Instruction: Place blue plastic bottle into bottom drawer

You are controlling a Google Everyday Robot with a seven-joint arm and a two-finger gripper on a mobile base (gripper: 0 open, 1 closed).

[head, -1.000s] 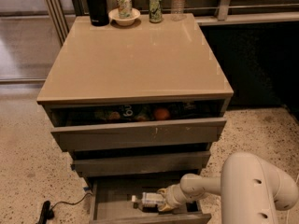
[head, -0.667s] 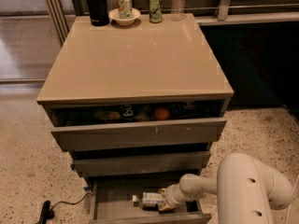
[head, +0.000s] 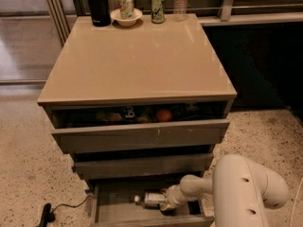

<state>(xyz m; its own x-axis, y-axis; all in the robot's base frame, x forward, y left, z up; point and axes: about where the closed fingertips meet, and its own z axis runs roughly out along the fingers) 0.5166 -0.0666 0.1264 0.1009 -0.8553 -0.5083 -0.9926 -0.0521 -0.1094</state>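
The blue plastic bottle (head: 150,200) lies on its side inside the open bottom drawer (head: 113,206), white cap pointing left. My gripper (head: 166,203) is down in that drawer at the bottle's right end, touching or very close to it. The white arm (head: 246,193) reaches in from the lower right and hides the drawer's right part.
The middle drawer (head: 142,165) is slightly open; the top drawer (head: 142,135) is open and shows fruit, among it an orange (head: 164,115). At the back of the cabinet top stand a black flask (head: 98,1), a bowl (head: 126,17) holding a can, a green can (head: 157,7) and a clear water bottle (head: 180,1). A cable (head: 46,214) lies on the floor to the left.
The arm's elbow has shifted slightly left. The bottle and gripper stay at about the same place in the bottom drawer.
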